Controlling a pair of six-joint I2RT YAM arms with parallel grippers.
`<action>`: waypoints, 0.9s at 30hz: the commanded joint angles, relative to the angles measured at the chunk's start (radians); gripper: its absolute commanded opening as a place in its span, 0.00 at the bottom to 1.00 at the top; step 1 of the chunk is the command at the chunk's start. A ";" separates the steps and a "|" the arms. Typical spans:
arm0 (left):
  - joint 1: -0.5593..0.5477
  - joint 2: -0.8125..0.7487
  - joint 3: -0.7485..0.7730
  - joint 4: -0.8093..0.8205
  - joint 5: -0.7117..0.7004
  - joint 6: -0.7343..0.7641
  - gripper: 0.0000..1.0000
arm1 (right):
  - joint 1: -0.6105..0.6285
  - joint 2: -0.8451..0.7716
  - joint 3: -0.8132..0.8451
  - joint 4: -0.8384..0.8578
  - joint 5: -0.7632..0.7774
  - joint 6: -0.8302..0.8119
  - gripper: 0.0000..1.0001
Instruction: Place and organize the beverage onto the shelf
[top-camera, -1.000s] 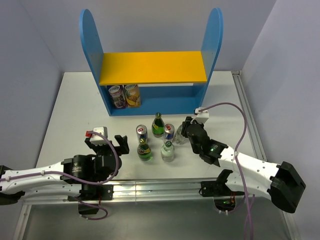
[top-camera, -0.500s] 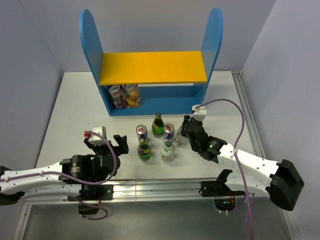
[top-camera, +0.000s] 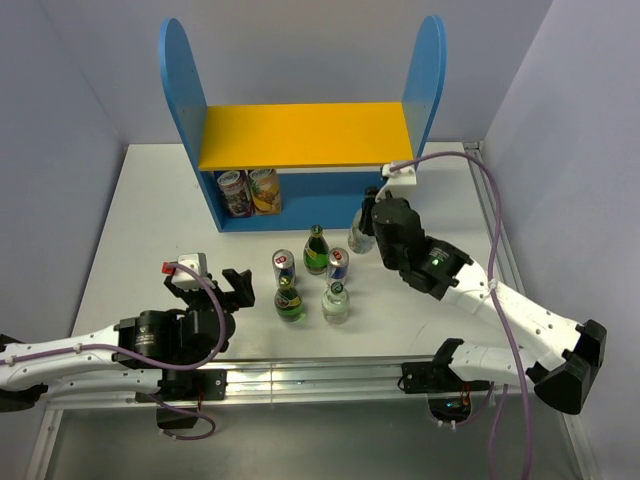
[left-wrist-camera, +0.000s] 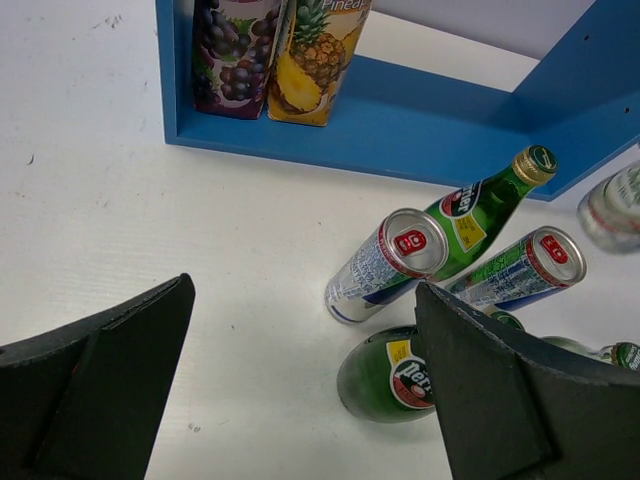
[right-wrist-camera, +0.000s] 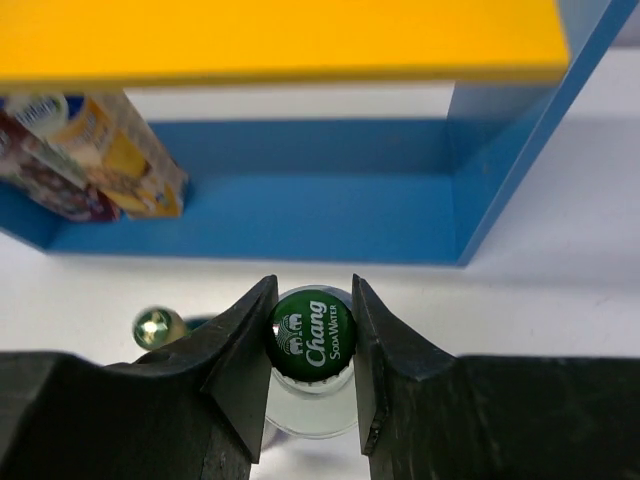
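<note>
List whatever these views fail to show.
- Right wrist view: lower body and base of the soda water bottle, hidden below its cap and the right tool; lifted or standing, cannot tell.
- Left wrist view: tops of the juice cartons, cut by the upper edge.
- Top view: rear lower level of the shelf, covered by the yellow board.

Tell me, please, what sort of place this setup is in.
Probably a robotics lab bench, not a shop: a white table between plain grey walls, a left arm and right arm mounted on a metal rail, and a toy-like blue-and-yellow shelf with a few drinks.
</note>
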 joint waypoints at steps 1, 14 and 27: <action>-0.004 -0.010 0.020 0.018 -0.008 0.013 0.99 | -0.002 0.026 0.146 0.098 0.077 -0.084 0.00; -0.004 -0.013 0.020 0.015 -0.007 0.014 0.99 | -0.115 0.219 0.189 0.256 0.092 -0.126 0.00; -0.004 -0.022 0.015 0.028 -0.004 0.028 0.99 | -0.229 0.370 0.036 0.497 0.051 0.000 0.00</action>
